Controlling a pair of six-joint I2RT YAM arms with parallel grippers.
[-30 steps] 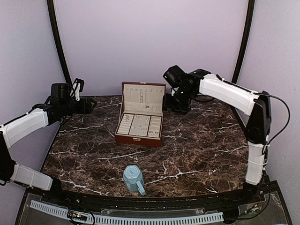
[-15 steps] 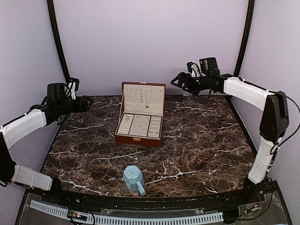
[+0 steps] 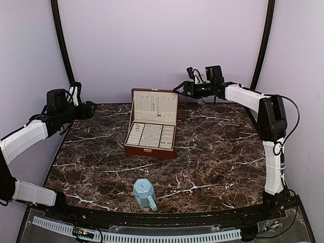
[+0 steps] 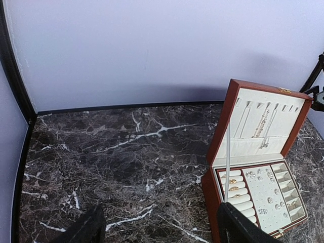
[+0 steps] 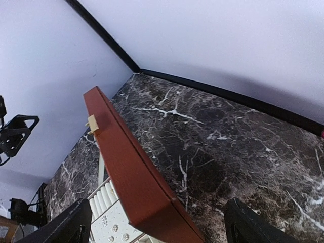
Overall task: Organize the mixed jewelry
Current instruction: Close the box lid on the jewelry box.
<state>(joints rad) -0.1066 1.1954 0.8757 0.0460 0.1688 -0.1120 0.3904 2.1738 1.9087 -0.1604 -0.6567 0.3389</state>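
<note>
Open jewelry box (image 3: 149, 150) sat mid-frame in top view, lid upright. Silvery mixed jewelry (image 4: 259, 183) lay scattered in its cream tray compartments, and thin chains (image 4: 263, 124) hung inside lid. At left edge, left gripper (image 3: 85, 108) hovered above marble table (image 3: 217, 152), jaws wide apart. Upper right of box, right gripper (image 3: 183, 89) hung beyond lid, jaws also spread. Lower center: blue mug (image 3: 145, 193).

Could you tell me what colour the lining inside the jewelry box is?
The lining is cream, clearest in the left wrist view.

Lab booth, lilac walls (image 3: 162, 45), marble table (image 3: 212, 152)
</note>
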